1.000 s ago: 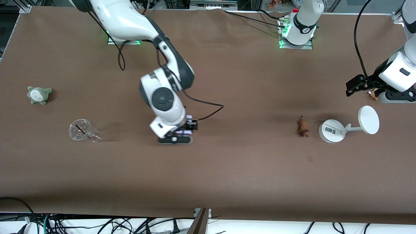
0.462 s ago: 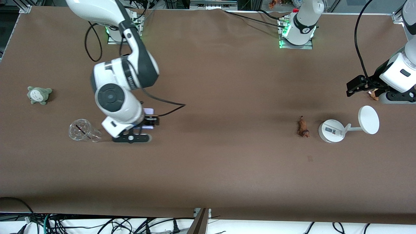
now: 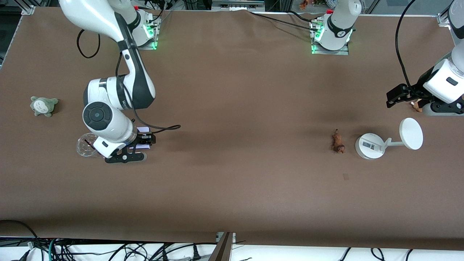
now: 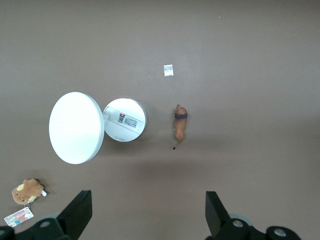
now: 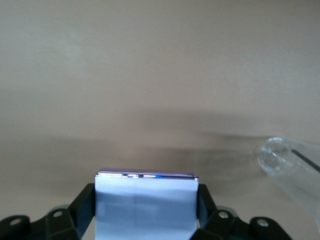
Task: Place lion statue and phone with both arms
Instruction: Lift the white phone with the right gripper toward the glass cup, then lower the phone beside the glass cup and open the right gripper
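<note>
I've swung the right claw (image 3: 144,138) further toward the right arm's end of the brown worktop (image 3: 232,188); it pinches the flat pale lavender phone (image 5: 146,205) beside the clear plastic cup (image 3: 85,145). The left claw (image 4: 147,212) waits spread wide, unmoved. The small orange-brown lion statue (image 3: 338,141) lies just beside the white round stand (image 3: 369,145).

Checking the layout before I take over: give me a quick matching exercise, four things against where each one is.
Things:
1. phone
2. lion statue
3. clear cup
4. grey-green plush

Places:
A. lying on the table beside the white stand
B. clamped in the right tool
C. alone near the right arm's end of the table
D. lying partly under the right arm's wrist

Pairs: 1-B, 2-A, 3-D, 4-C
</note>
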Available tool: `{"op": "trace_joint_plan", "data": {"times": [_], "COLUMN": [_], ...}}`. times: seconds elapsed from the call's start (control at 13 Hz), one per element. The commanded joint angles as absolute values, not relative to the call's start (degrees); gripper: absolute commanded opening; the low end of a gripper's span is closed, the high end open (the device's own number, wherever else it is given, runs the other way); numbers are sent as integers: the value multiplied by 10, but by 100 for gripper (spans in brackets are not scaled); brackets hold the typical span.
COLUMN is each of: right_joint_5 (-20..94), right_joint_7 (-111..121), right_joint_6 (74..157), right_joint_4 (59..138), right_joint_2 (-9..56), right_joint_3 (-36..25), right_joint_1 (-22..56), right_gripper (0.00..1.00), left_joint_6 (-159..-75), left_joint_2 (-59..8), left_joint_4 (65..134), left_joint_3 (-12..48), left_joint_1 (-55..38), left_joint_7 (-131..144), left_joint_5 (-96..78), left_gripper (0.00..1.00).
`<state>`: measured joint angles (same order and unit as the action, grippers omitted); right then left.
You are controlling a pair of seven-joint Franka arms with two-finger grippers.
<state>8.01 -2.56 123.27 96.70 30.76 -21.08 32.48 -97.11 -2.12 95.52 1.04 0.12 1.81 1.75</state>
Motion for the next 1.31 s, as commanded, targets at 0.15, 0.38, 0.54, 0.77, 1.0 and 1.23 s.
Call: {"op": "trace_joint_plan", "data": {"times": [0.15, 0.38, 0.54, 0.77, 1.0, 1.23], "right_joint_5": [151, 156, 157, 157, 157, 170], "right_joint_7": [61, 66, 77, 83, 101, 108], "right_joint_6": [1351, 1402, 1421, 1443, 1457, 1463], "right_joint_4": [1048, 1058, 1059, 1059, 1059, 1058], "right_joint_2": [324, 349, 362, 378, 388, 395], "right_joint_3": [-207, -204, -203, -203, -202, -197], "right_joint_1": [283, 282, 281, 275, 265, 258], "right_gripper": [0, 0, 0, 0, 0, 0], "left_joint_6": [-974, -974, -974, -974, -972, -969], "left_joint_2": [-18, -18, -18, -18, -18, -18], "left_joint_4": [958, 958, 958, 958, 958, 958], "left_joint_3": [11, 11, 11, 11, 11, 11], "left_joint_1": [4, 4, 4, 4, 4, 4], "left_joint_7": [13, 13, 13, 13, 13, 13], "left_joint_5": [4, 4, 4, 4, 4, 4], "left_gripper": [100, 100, 100, 100, 100, 100]}}
